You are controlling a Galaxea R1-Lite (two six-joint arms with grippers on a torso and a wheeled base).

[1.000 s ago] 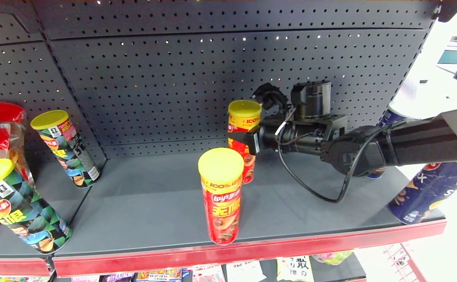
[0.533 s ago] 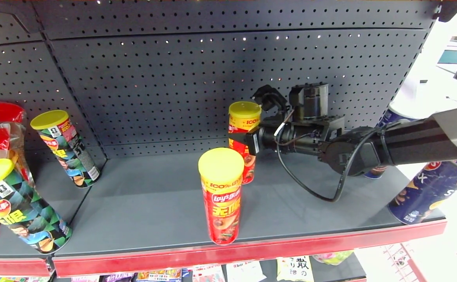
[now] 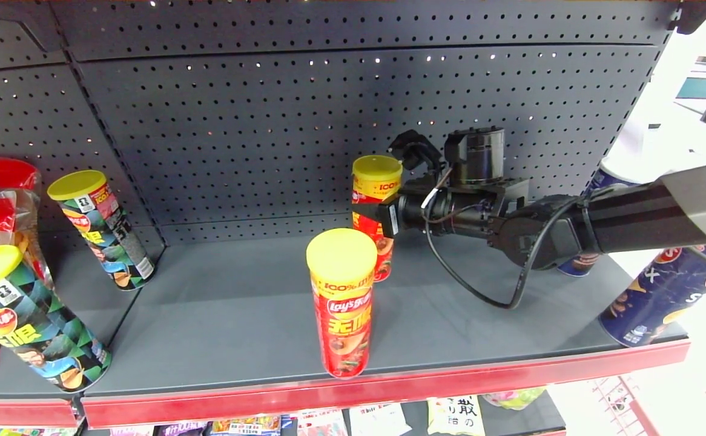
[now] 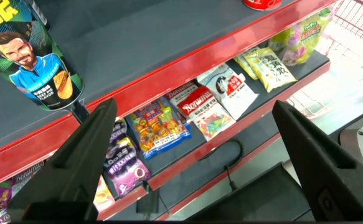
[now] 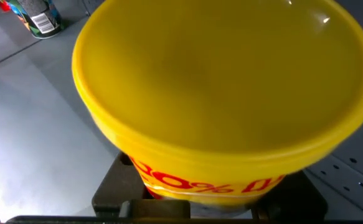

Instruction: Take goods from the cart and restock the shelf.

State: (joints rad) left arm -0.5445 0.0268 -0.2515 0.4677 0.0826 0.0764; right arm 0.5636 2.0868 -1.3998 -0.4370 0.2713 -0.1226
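Red can: found upright at rear of shelf, abt 12 o'clock of front can, clamped in R gripper, release pending, so judged nearly stocked w/ more cart trips prob. left; L gripper found spread apart.

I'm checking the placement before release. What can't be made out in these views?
- Rear red can base: head view, front red can covers part; seated on the shelf or not, cannot tell.
- Right gripper far finger: head view, behind that can.
- Can's body: right wrist view, its yellow lid blocks it.
- Blue can: head view, cut by the right edge.
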